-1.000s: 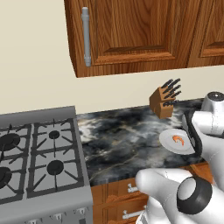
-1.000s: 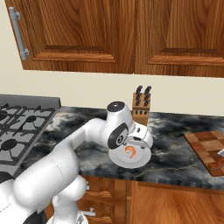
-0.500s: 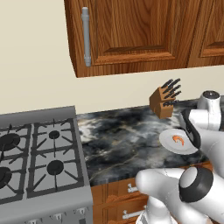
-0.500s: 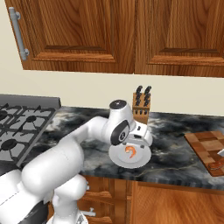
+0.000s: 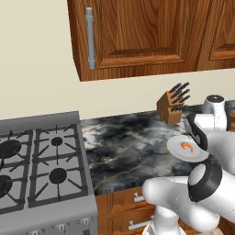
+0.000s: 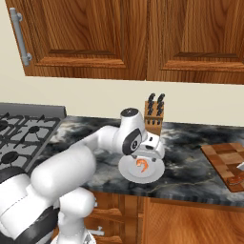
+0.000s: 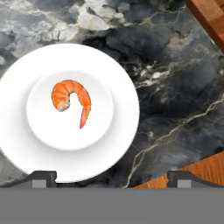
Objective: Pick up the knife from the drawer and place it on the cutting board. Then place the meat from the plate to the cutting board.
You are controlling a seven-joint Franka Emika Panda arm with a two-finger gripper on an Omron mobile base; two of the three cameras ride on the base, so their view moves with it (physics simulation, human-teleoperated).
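Observation:
The round white plate [image 6: 153, 172] rests near the front edge of the dark marble counter, with the curled orange meat [image 6: 141, 164] at its centre. My gripper [image 6: 148, 151] hovers just above the plate's far side, open and empty. In the hand view the meat [image 7: 72, 98] lies on the plate [image 7: 124, 94] ahead of the gripper [image 7: 111, 178], whose fingertips [image 7: 41, 177] stand wide apart. At the right, the block-patterned cutting board [image 6: 224, 157] carries the knife [image 6: 235, 179], cut off by the frame edge. I cannot tell which wooden front below the counter is the drawer.
A wooden knife block [image 6: 153, 114] with black-handled knives stands against the wall just behind the plate. The gas stove [image 5: 39, 160] lies to the left. Wooden cabinets [image 5: 137, 32] hang overhead. Bare marble counter [image 5: 124, 147] stretches between stove and plate.
The hand has shifted only slightly above the plate. Its jaws have stayed open, and the meat and plate have not moved.

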